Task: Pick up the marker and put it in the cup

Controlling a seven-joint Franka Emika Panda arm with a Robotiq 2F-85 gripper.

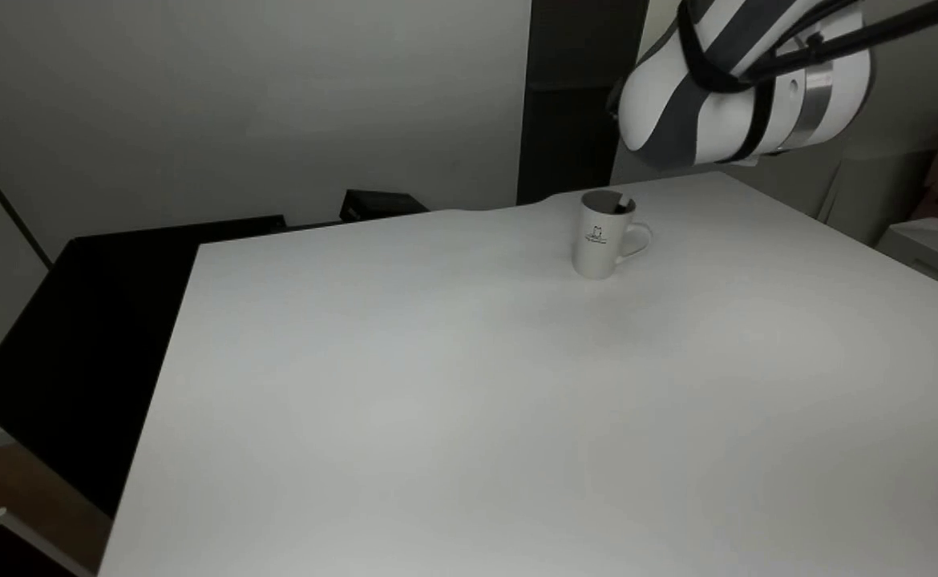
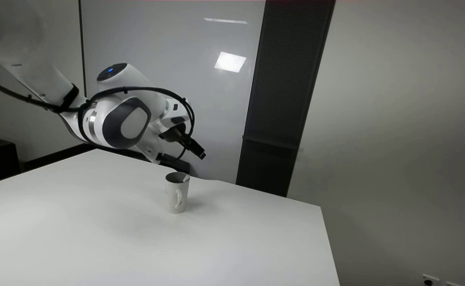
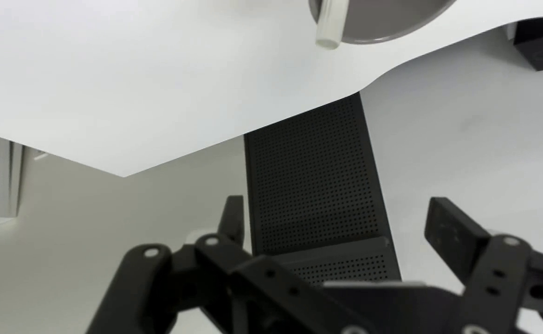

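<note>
- yep, the marker (image 3: 332, 23) is in the cup (image 1: 596, 250), tilted, end poking out
- I can see the cup standing upright on the worktop (image 1: 437, 385)
- claw (image 3: 336, 211) is spread wide, apart from both

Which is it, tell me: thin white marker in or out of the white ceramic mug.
In: all three views show the thin white marker slanting inside the white ceramic mug, its upper end showing.

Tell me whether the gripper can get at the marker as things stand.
Probably yes, though it must move over first: the gripper is open, the marker sticks out past the rim of the cup in the wrist view, and nothing visible stands between them.
</note>
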